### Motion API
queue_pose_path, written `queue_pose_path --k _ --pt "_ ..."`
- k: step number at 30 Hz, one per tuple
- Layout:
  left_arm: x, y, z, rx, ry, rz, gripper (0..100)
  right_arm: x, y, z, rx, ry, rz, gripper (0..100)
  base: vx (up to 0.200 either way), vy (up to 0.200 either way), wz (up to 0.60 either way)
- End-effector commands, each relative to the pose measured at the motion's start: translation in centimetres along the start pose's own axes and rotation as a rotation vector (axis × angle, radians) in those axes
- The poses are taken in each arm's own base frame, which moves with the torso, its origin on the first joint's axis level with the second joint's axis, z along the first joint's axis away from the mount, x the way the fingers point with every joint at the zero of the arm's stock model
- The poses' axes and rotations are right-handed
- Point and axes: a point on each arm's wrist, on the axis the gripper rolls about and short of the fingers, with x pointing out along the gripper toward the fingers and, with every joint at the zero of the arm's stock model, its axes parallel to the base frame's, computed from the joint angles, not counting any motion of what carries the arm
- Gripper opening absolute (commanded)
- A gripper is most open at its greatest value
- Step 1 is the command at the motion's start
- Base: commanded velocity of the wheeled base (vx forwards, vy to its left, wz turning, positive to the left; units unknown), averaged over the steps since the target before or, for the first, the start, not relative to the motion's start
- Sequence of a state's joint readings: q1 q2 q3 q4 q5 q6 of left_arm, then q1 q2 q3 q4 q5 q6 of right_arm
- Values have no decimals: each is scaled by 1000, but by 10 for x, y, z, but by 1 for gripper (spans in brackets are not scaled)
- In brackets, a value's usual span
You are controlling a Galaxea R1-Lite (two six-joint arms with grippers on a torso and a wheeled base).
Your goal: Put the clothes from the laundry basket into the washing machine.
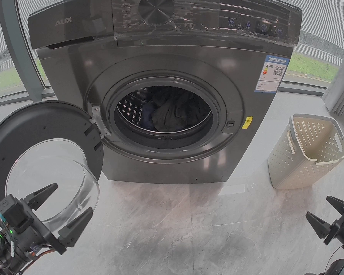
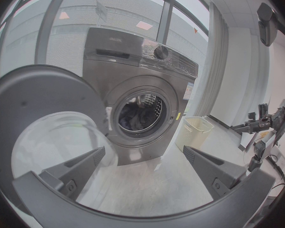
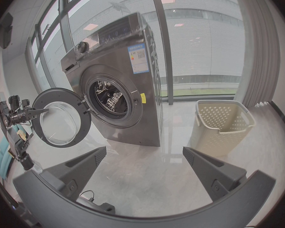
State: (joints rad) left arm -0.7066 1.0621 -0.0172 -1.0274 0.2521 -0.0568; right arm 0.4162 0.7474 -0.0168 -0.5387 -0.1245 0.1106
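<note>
Washing machine (image 1: pixel 65 69), blue-edged label (image 1: pixel 271 74), yellow sticker (image 1: pixel 247 122), clothes (image 1: pixel 172 111) inside, laundry basket (image 1: pixel 290 161) beside

A grey curtain (image 3: pixel 259 48) hangs beside the window (image 3: pixel 199 45).

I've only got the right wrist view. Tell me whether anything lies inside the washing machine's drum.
Observer: Yes. The head view looks straight in, and dark clothes lie heaped at the bottom of the drum.
Operator: Now report the left gripper's state.
Observer: The left gripper is open and holds nothing. It sits low in front of the glass of the open door.
</note>
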Motion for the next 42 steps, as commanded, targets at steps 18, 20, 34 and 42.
queue_pose_path --k 18,20,34,42 --pt "-125 17 -65 28 -80 548 100 -69 -12 -52 -3 -197 -444 100 -78 0 0" --pt "-124 17 -65 29 -75 530 100 -69 -12 -52 -10 -195 -449 100 0 0 0" --pt "-127 16 -68 88 -74 509 100 -73 -7 -56 -120 -233 -472 100 0 0 0" --pt "-127 16 -68 45 -81 504 100 -75 -9 -57 -89 -249 -544 100 0 0 0"
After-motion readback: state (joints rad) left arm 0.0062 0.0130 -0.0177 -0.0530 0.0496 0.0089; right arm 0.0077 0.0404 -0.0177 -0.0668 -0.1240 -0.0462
